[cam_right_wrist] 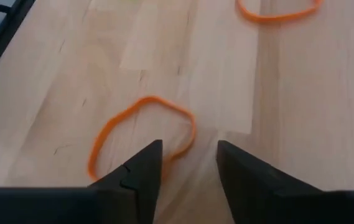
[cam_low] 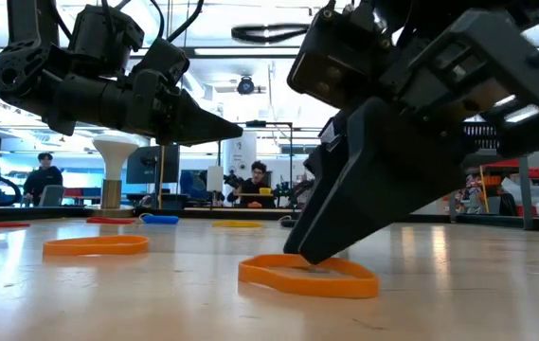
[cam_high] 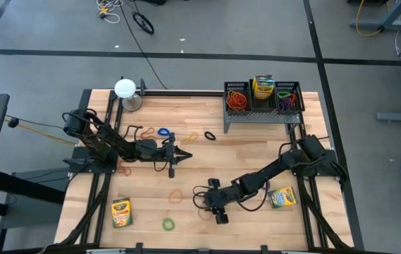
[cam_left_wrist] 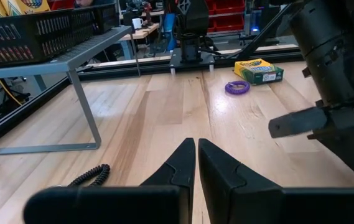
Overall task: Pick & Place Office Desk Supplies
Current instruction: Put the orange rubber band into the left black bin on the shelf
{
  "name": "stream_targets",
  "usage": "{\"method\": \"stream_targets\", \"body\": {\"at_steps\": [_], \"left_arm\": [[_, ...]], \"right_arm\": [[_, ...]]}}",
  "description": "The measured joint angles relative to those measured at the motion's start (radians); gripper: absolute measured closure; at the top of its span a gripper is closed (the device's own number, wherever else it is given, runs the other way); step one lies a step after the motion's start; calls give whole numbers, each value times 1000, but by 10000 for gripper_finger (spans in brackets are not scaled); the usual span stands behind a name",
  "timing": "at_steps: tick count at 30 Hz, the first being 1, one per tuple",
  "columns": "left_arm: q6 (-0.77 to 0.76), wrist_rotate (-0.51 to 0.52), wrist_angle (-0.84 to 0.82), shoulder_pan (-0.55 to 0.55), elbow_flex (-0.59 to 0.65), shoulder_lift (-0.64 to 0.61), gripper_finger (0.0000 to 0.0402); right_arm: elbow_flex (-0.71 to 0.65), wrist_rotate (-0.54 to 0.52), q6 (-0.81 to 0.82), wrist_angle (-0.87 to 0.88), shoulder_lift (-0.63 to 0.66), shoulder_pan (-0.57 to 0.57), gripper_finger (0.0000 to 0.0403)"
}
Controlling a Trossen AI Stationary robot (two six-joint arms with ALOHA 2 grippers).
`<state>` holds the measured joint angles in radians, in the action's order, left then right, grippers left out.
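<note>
Risks pinching only one strand or bare wood: right gripper (cam_right_wrist: 189,165) down at the light wooden table (cam_right_wrist: 71,74) near its front edge, fingers parted, straddling just the rim of the thin orange rubber-band loop (cam_right_wrist: 140,134); left gripper (cam_left_wrist: 195,168) clenched, empty

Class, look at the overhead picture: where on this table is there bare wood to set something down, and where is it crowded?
Free patches: the wood between the wire rack and the right arm, and the near edge between the left crayon box and the green band. Crowded: around the left gripper, among scattered bands, and by the right gripper over the orange band.
</note>
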<state>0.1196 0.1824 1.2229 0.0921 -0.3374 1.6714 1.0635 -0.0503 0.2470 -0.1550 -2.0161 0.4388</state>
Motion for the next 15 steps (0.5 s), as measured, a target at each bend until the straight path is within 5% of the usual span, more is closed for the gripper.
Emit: {"method": "stream_targets", "body": {"at_steps": [15], "left_arm": [[0,0,0,0,0,0,376]], "right_arm": [[1,33,-73,8,-10,-6,390]]}}
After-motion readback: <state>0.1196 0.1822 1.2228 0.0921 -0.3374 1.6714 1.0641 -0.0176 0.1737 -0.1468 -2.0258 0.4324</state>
